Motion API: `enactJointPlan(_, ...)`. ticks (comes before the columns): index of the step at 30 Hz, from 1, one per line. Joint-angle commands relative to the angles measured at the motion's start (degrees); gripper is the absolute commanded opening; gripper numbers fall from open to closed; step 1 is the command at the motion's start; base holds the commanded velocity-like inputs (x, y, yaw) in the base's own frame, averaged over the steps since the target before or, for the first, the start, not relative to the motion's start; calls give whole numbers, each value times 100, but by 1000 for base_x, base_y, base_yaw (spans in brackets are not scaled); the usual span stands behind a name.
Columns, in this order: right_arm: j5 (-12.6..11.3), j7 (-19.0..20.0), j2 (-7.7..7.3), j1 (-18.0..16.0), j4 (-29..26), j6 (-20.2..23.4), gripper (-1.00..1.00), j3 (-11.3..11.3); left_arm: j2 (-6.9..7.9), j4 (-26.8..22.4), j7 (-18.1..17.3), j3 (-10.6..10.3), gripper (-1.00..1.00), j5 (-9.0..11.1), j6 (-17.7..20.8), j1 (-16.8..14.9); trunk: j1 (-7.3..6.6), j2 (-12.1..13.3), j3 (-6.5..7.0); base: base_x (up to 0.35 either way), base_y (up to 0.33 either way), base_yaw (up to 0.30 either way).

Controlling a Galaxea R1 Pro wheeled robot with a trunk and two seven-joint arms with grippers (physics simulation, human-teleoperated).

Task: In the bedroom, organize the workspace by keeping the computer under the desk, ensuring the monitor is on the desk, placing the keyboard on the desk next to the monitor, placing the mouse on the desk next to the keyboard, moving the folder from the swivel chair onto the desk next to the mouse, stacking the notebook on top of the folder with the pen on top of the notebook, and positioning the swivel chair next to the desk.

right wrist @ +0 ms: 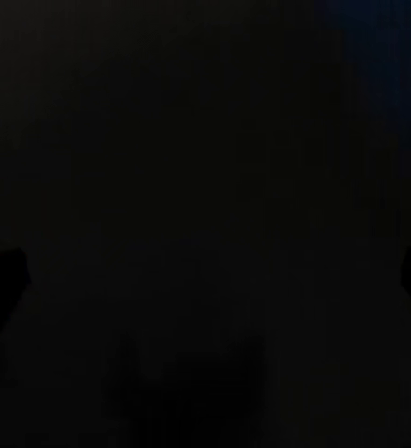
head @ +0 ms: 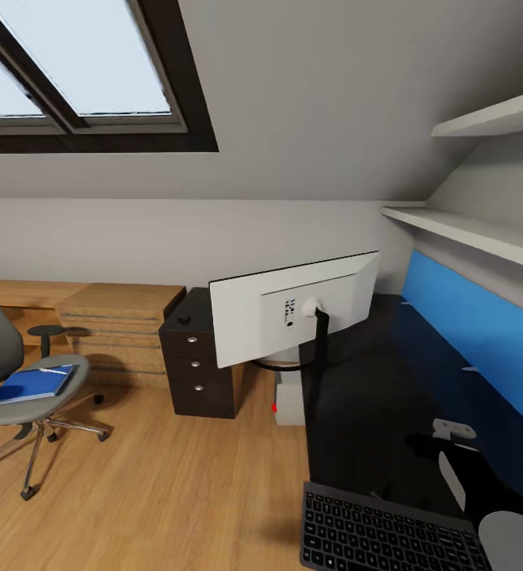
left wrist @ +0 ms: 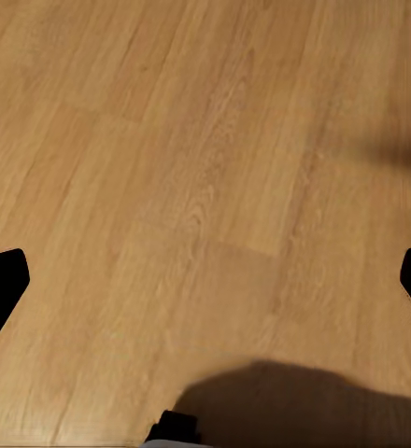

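The attic bedroom with sloped grey-white ceiling (head: 309,95) and wood plank floor (head: 174,492) frames the scene. The long black-topped desk with bright blue back panel (head: 372,396) runs from 5 o'clock toward 3 o'clock in the head view.

Status, largest item first:
- The grey upholstered swivel chair on a chrome five-star base (head: 8,373) stands at 9 o'clock, well apart from the worktop. Repositioning is judged outstanding.
- The wide flat monitor, white back toward the camera (head: 293,313), stands on the worktop near its far left edge. Done.
- The light grey upright tower computer (head: 290,400) shows partly below the monitor, at the worktop's edge; whether it sits fully underneath cannot be confirmed.
- The slim dark grey keyboard with black keys (head: 388,531) lies at 6 o'clock on the worktop's near corner, apart from the monitor.
- The flat bright blue folder (head: 32,383) lies on the chair seat, a thin whitish pen (head: 54,370) on top. Transfer outstanding.
- A small dark object on the dark drawer cabinet (head: 184,319) may be the mouse; too small to confirm.

Clearance: the floor between chair and worktop is open. The worktop between monitor and keyboard is bare.

The left gripper (left wrist: 205,280) points at the floor, fingers (left wrist: 2,280) spread wide, holding nothing. The right gripper (right wrist: 205,271) faces a dark surface, fingers (right wrist: 5,275) likewise wide.
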Motion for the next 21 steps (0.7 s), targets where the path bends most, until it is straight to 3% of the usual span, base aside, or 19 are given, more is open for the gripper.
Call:
enactJointPlan(1, 20, -3, -107, -308, 695, -236, 100, -8, -5, 0, -8, 22, 100, 14, -19, -3, 1, -6, -8, -99, -328, 0)
enactJointPlan(6, 20, -11, -143, -403, 908, -279, 100, -9, -5, 0, -7, 22, 100, 14, -30, -3, 1, -6, -8, -77, -201, 0)
enactJointPlan(13, 14, -225, -156, -446, 1034, -73, 100, -9, -5, -30, -1, 28, 100, 24, -59, -3, 1, -6, -8, -13, -31, 0)
enactJointPlan(21, 11, -360, -225, -590, 1377, 16, 100, -9, 4, -661, -29, 36, 100, 41, -90, -3, 1, -6, -8, -1, -3, 0)
